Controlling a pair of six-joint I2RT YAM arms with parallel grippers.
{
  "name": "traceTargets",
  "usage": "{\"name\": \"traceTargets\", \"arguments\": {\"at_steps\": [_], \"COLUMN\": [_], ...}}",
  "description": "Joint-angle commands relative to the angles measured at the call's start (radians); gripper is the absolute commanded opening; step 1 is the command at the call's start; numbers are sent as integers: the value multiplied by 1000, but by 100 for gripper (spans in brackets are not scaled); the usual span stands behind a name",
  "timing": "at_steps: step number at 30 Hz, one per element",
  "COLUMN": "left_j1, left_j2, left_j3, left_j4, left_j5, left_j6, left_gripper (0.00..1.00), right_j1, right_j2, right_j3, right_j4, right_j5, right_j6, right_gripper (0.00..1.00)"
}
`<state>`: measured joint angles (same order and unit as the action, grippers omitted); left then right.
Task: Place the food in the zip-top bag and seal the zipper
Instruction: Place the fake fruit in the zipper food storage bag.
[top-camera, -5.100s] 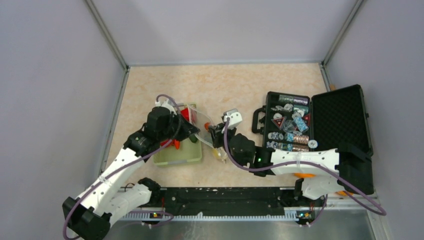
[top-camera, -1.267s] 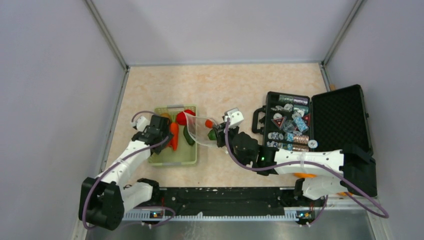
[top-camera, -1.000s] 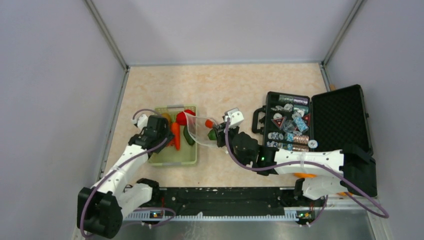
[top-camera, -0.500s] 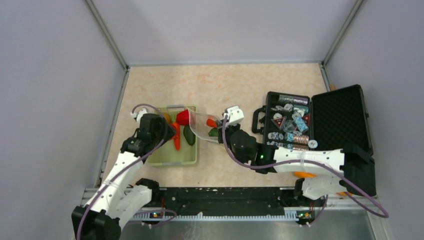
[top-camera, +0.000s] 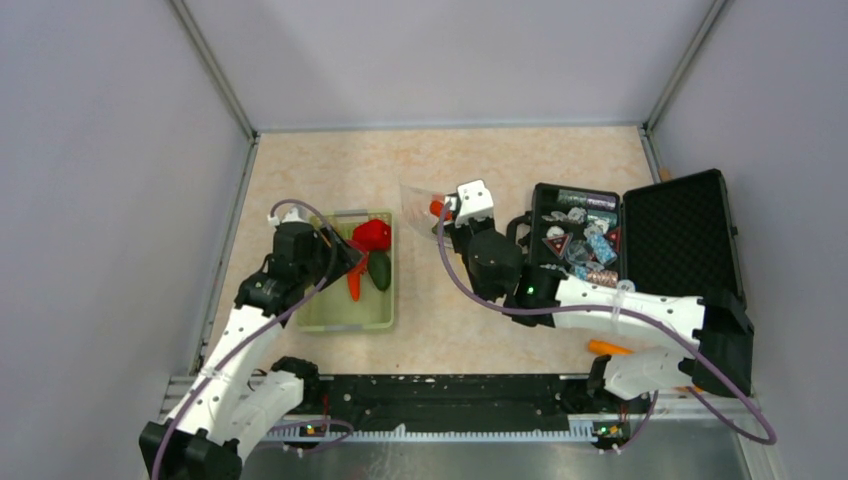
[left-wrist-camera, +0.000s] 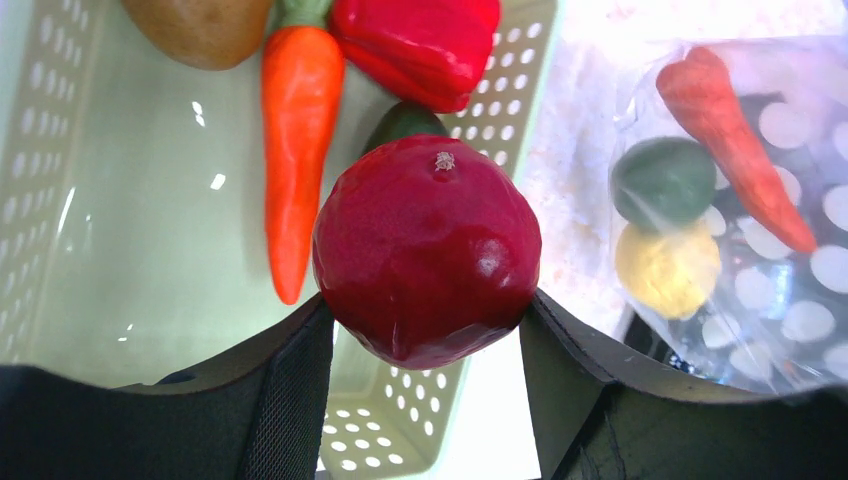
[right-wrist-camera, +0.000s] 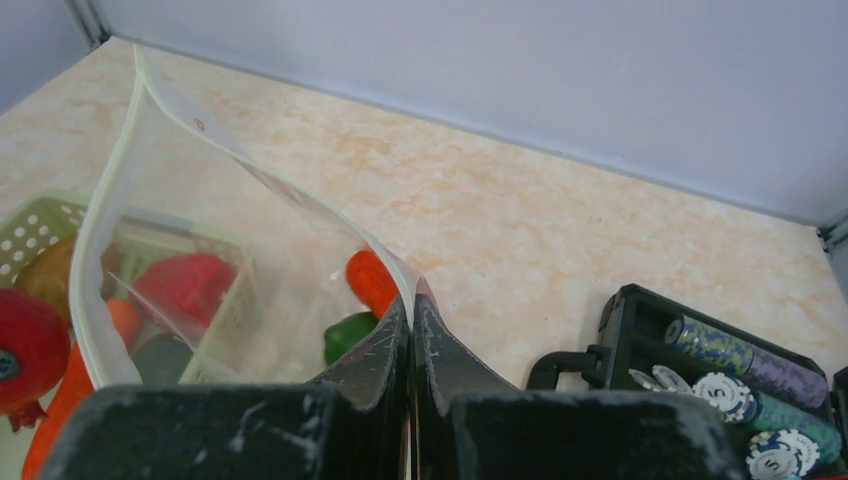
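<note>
My left gripper (left-wrist-camera: 425, 322) is shut on a dark red round piece of food (left-wrist-camera: 427, 250), held above the middle of the pale green basket (left-wrist-camera: 120, 250). From above, the left gripper (top-camera: 345, 258) hangs over that basket (top-camera: 345, 315). An orange carrot (left-wrist-camera: 297, 150), a red pepper (left-wrist-camera: 420, 45), a brown piece (left-wrist-camera: 200, 25) and a dark green piece (left-wrist-camera: 400, 122) lie in the basket. My right gripper (right-wrist-camera: 410, 300) is shut on the edge of the dotted zip-top bag (right-wrist-camera: 250, 250) and holds it up with its mouth open. The whitish zipper (right-wrist-camera: 88, 230) runs round that mouth. Inside the bag (left-wrist-camera: 790, 125) are a carrot (left-wrist-camera: 735, 145), a green piece (left-wrist-camera: 663, 180) and a yellow piece (left-wrist-camera: 667, 268).
An open black case (top-camera: 580, 245) full of chips and shiny packets lies right of the bag, its lid (top-camera: 680, 230) laid flat. Grey walls close in the table on three sides.
The right gripper has lifted the bag and carried it back, away from the basket. The left gripper has moved left over the basket and now has the red piece in it.
</note>
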<state>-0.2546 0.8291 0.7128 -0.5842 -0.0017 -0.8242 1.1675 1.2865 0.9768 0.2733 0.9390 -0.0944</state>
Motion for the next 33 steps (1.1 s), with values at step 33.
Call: {"name": "traceTargets", "arguments": {"at_steps": [33], "left_j1": [-3], "left_j2": [-116], "left_j3": [86], "left_j4": [201], "left_j5": [452], "left_j6": [-103], "left_gripper": [2], "right_j1": [0], "right_j2": [85], "right_j3": [-57], "right_j4": [42], "right_j5": [-330], "right_j6": [477], "right_gripper": [0]}}
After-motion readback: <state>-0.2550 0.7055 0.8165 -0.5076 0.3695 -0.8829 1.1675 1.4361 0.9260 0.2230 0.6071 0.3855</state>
